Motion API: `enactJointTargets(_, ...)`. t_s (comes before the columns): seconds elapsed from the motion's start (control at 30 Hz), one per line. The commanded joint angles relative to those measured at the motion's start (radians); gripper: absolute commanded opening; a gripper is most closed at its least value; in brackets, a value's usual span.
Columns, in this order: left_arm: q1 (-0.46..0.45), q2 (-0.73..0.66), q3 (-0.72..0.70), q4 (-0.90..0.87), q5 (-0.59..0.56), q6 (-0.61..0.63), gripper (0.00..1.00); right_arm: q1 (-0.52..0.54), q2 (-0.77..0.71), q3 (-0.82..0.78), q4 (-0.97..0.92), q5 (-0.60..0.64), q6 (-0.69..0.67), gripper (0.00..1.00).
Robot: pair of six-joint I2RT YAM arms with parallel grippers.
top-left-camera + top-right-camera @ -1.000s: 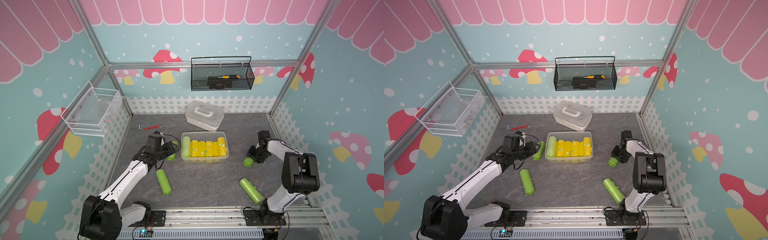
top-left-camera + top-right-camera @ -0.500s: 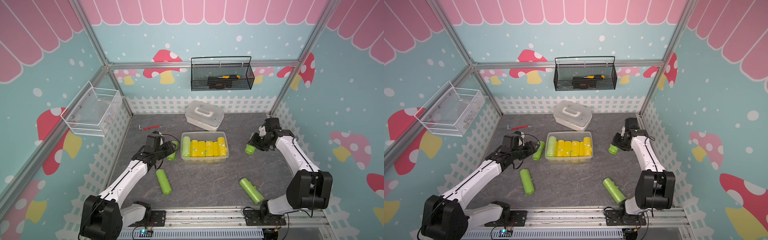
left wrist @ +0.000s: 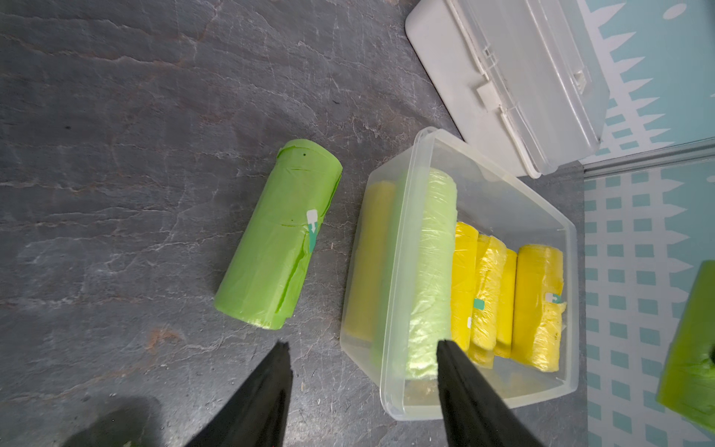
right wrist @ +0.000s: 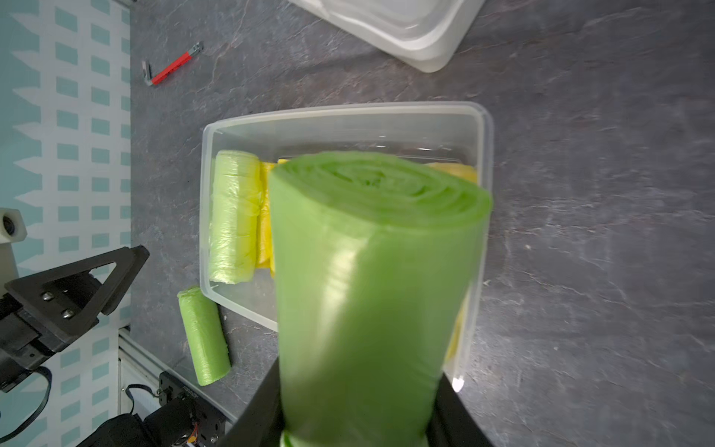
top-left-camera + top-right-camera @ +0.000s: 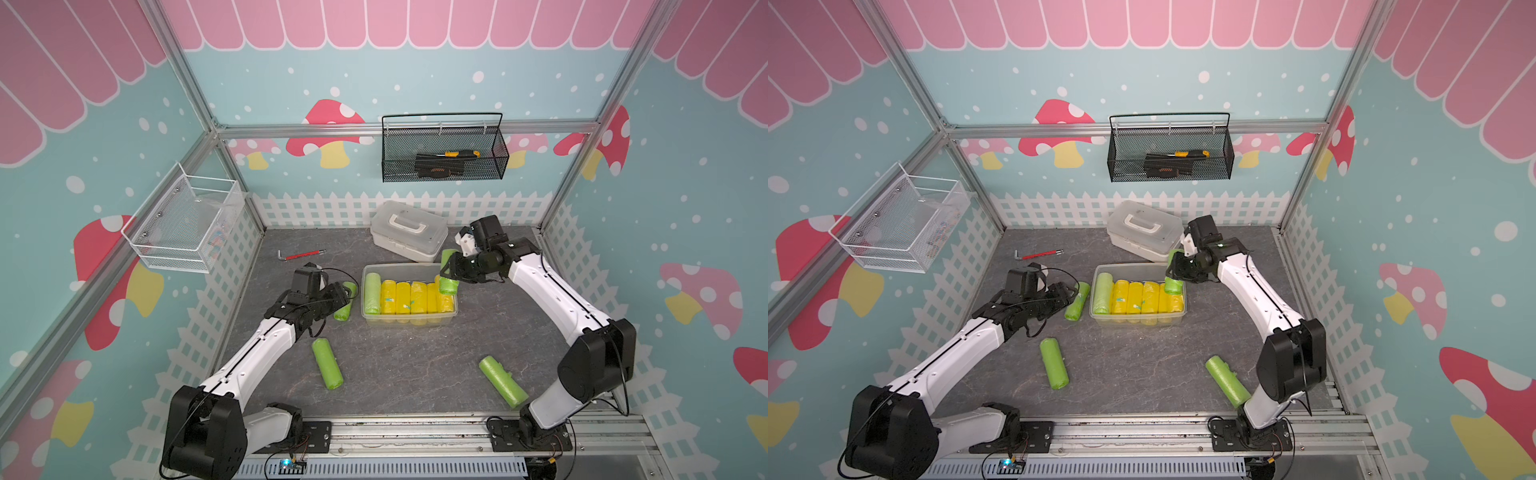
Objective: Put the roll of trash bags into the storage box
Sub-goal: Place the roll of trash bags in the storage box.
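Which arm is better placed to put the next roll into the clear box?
Right. The right end effector holds a green roll over the storage box; the left end effector is open and empty, short of a loose roll.

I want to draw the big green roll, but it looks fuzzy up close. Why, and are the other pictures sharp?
Right wrist view: the held green roll sits very near the lens, so it is fuzzy; the storage box behind is sharper, with a small bright glint on its rim. Left wrist view: the loose green roll is crisp. Both top views: even light, faint shadows.
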State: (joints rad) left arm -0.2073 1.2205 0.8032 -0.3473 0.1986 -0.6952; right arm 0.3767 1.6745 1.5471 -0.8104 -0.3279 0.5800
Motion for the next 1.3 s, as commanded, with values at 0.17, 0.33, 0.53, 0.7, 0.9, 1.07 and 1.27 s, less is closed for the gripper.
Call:
enactJointTargets(0.17, 0.006, 0.002, 0.021, -0.004, 0.014, -0.018, 0.62, 0.119, 0.205, 0.163, 0.045, -0.063, 0.018, 0.38)
enactJointTargets(0.33, 0.007, -0.003, 0.017, -0.004, 0.011, -0.019, 0.62, 0.170, 0.314, 0.231, 0.060, -0.084, 0.024, 0.38)
enactJointTargets(0.53, 0.007, 0.000, 0.014, -0.004, 0.016, -0.021, 0.62, 0.216, 0.411, 0.272, 0.077, -0.123, 0.040, 0.38)
enactJointTargets(0.7, 0.006, -0.009, 0.013, -0.011, 0.011, -0.018, 0.62, 0.235, 0.452, 0.283, 0.100, -0.145, 0.064, 0.38)
enactJointTargets(0.9, 0.006, -0.009, 0.008, -0.012, 0.009, -0.017, 0.62, 0.249, 0.469, 0.268, 0.112, -0.143, 0.082, 0.38)
enactJointTargets(1.07, 0.006, -0.011, 0.007, -0.012, 0.010, -0.018, 0.62, 0.252, 0.486, 0.258, 0.138, -0.160, 0.099, 0.38)
enactJointTargets(1.27, 0.007, -0.021, 0.000, -0.012, 0.006, -0.019, 0.62, 0.252, 0.512, 0.257, 0.149, -0.173, 0.108, 0.38)
